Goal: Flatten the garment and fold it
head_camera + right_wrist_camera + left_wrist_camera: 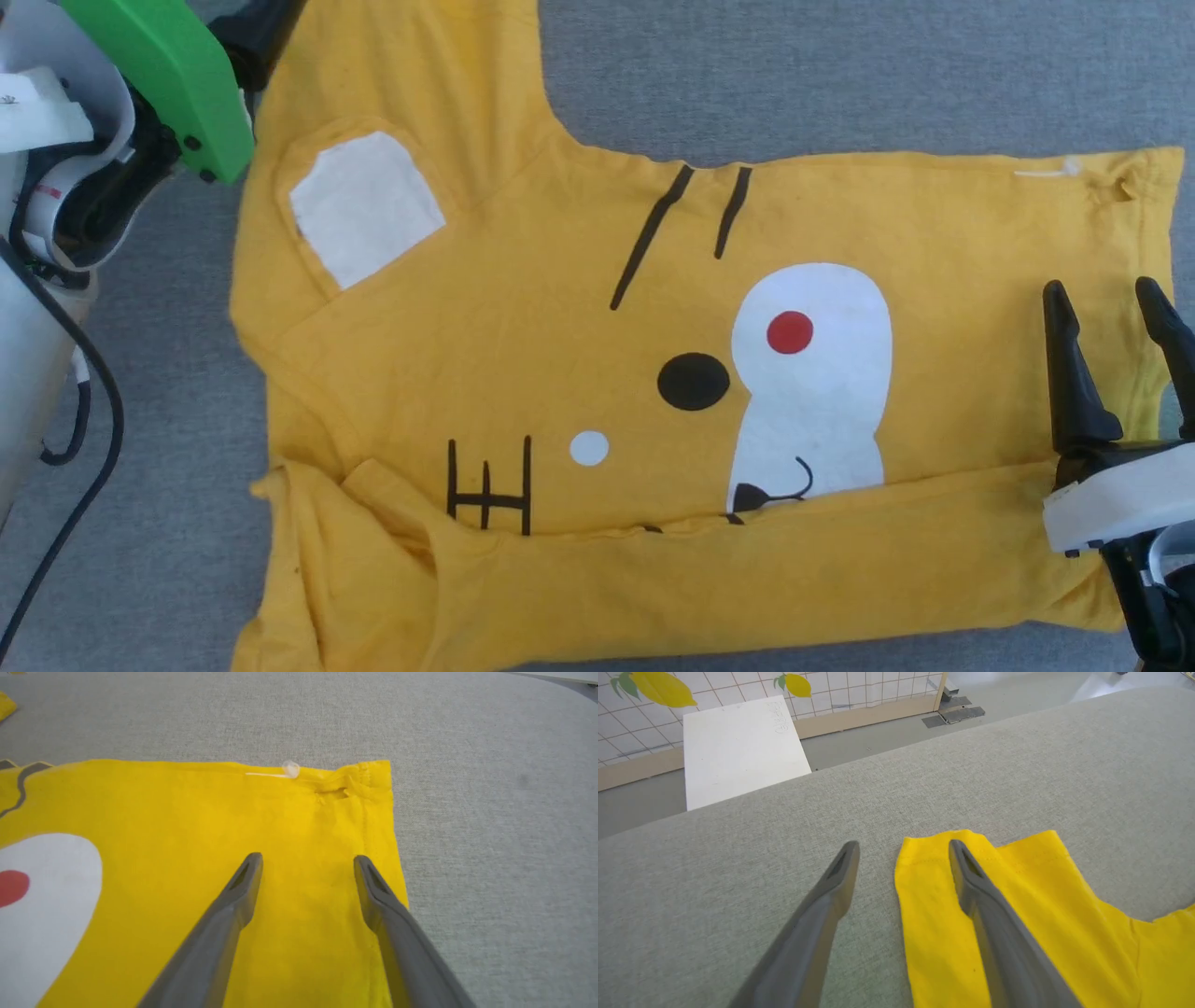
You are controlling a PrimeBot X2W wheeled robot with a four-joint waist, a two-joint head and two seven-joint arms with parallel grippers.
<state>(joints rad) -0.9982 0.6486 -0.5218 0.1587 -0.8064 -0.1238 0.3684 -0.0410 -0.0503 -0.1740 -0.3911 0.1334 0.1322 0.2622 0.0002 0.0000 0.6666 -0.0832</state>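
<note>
Head view: the yellow cotton cartoon-face T-shirt lies on the grey woven surface, near edge folded over, a black cable to its left. The right gripper above the hem and the left gripper astride a sleeve edge stand spread, empty; a flat white board lies beyond.

Bright, even light; sharp, shadowless

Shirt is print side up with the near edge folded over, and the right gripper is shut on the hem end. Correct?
No: the right gripper is open, fingers spread over the garment at its hem end, gripping nothing, as the right wrist view shows. The rest holds: print side up, near edge folded over.
</note>
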